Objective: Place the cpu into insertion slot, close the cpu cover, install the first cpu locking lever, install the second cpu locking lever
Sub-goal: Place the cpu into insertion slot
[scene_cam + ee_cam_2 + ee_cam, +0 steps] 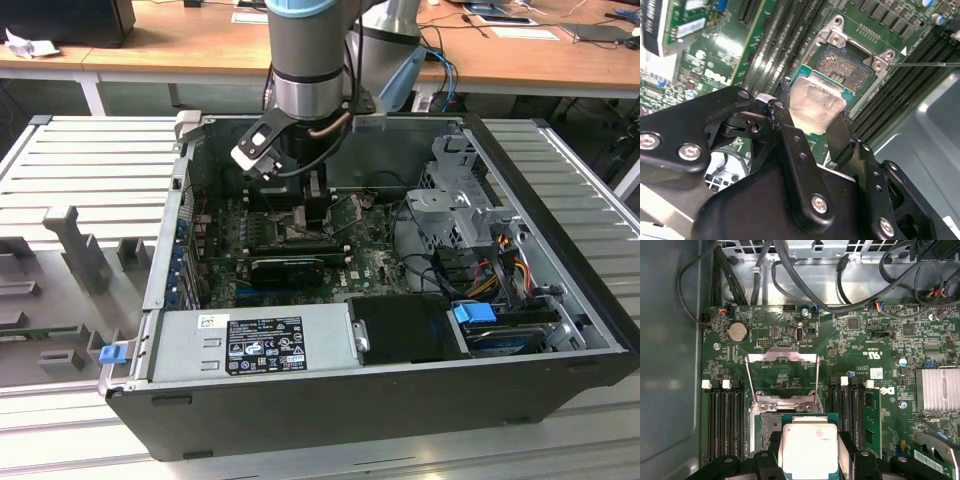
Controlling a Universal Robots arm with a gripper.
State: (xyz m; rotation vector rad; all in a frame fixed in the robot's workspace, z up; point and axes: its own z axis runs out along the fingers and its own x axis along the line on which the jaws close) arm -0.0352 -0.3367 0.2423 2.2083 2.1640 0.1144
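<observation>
My gripper (815, 105) is shut on the cpu (817, 102), a small square chip with a dull silvery face pinched between two black fingers (790, 135). The chip hangs just above the insertion slot (847, 65), a dark socket with a silvery rim, and overlaps its near edge. In the first wrist view the cpu (808, 445) covers part of the insertion slot (771, 424), and the cpu cover (782, 357) stands raised beyond it with thin wire levers (751, 382) swung up on both sides. In the exterior view the gripper (315, 205) reaches down into the open computer case.
Memory slots (725, 425) flank the socket on both sides. A long black expansion card (290, 265), the power supply (250, 345) and a drive cage (455, 200) fill the case. Cables (840, 270) run past the board's far edge. A finned heatsink (940, 387) sits on the board.
</observation>
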